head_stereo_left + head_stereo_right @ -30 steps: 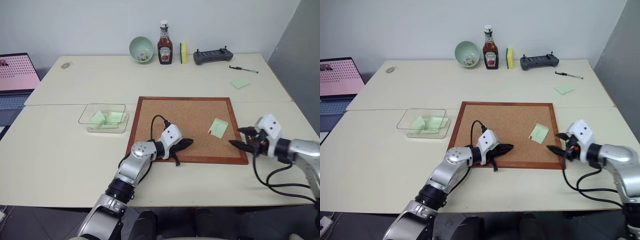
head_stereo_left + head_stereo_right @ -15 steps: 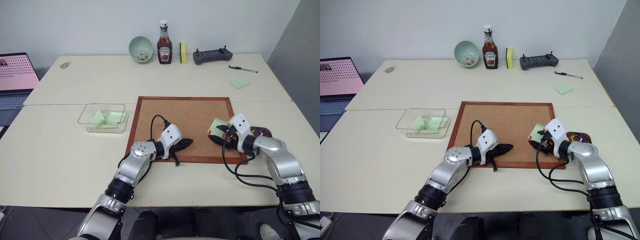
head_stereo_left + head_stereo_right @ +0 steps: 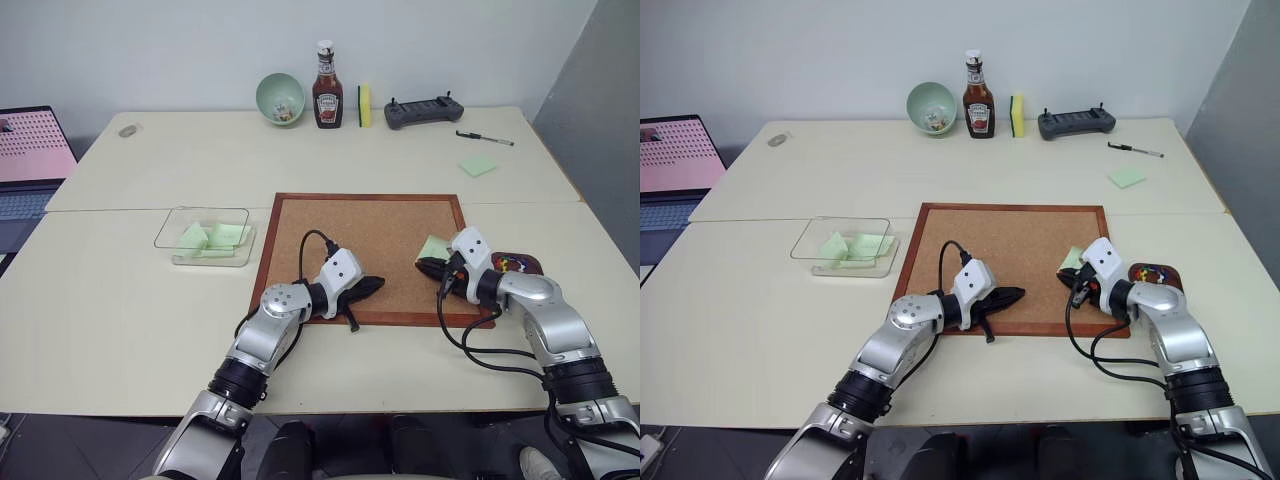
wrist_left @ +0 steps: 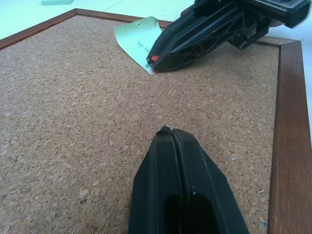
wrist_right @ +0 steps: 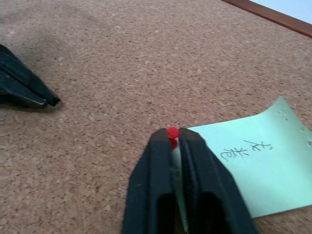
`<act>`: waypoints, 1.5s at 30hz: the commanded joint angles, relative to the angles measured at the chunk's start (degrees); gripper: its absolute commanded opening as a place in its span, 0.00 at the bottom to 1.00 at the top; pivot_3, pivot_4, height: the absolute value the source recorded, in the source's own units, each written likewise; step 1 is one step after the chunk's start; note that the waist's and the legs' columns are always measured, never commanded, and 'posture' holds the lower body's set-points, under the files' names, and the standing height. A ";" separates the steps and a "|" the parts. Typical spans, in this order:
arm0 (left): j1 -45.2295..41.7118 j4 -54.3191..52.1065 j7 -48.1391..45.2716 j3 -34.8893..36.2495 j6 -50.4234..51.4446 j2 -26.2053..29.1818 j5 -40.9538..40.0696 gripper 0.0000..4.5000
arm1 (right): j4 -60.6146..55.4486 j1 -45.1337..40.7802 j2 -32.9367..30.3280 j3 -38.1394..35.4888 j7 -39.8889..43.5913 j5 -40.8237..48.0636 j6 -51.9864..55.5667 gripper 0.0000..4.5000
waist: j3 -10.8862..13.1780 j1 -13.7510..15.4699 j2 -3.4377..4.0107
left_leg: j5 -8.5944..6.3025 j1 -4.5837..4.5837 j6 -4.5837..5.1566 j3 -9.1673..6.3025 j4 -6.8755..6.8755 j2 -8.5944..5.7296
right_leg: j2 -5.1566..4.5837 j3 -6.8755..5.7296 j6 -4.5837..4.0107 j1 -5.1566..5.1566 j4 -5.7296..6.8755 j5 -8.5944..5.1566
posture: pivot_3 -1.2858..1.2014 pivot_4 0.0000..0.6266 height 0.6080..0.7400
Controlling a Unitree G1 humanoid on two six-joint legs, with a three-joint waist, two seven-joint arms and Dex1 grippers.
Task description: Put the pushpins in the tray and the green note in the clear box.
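A plain white wall backs two pale tables (image 3: 150, 300) pushed together, and a cork-faced board with a reddish wooden frame (image 3: 370, 255) lies flat near the front edge. Along the far side stand a green bowl (image 3: 282, 98), a ketchup bottle (image 3: 328, 87), a yellow-and-green sponge (image 3: 366, 105) on edge, a dark handheld controller (image 3: 425, 112) and a pen (image 3: 485, 138), with a green sticky pad (image 3: 479, 165) a little nearer. A laptop (image 3: 30, 160) sits off to the left side.

The clear box (image 3: 205, 236) rests just left of the board, apart from its frame, and has pale green notes lying inside it. The tray (image 3: 515, 265) sits at the board's right edge, partly hidden behind the right arm, with bright pushpins (image 3: 1150, 273) in it.

The green note (image 5: 258, 170) lies on the cork near the right side of the board, with some handwriting on it. The right gripper (image 5: 171, 139) is clenched at the note's near corner, and a red pushpin (image 5: 171, 133) shows pinched between its fingertips, right at the note's edge. The right arm and its cable cover much of the note from the head views.

The left gripper (image 4: 168, 134) lies low over the cork near the board's front frame, fingers pressed together on nothing, pointing across towards the right gripper, well apart from it.
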 commanded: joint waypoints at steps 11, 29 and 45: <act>2.13 2.39 0.28 -0.39 2.03 1.29 1.19 0.00 | -9.24 -1.91 -2.39 -1.85 2.53 1.77 -0.47 0.00 | 0.00 -0.10 0.00 | 0.00 -0.05 0.00 0.00 -0.03 0.00 | 0.00 0.00 0.00 -0.08 0.01 0.00 | 0.52 0.24 1.00; -2.56 -3.77 -0.70 6.59 12.03 1.43 -8.13 0.18 | -11.06 -3.23 -7.96 3.08 9.27 -3.92 -8.63 0.00 | 0.10 -0.44 -0.16 | 0.00 -0.06 0.00 -0.01 -0.02 0.01 | 0.02 -0.01 0.01 -0.11 0.02 -0.01 | 0.52 0.24 1.00; -8.96 -6.77 -0.33 14.23 31.23 -1.15 -21.09 0.84 | -7.76 -4.08 -8.66 5.23 10.03 -10.21 -22.19 0.00 | 0.57 0.15 -0.82 | 0.00 -0.31 -0.01 -0.05 0.00 -0.01 | -0.01 -0.06 -0.01 -0.28 -0.01 0.00 | 0.52 0.24 1.00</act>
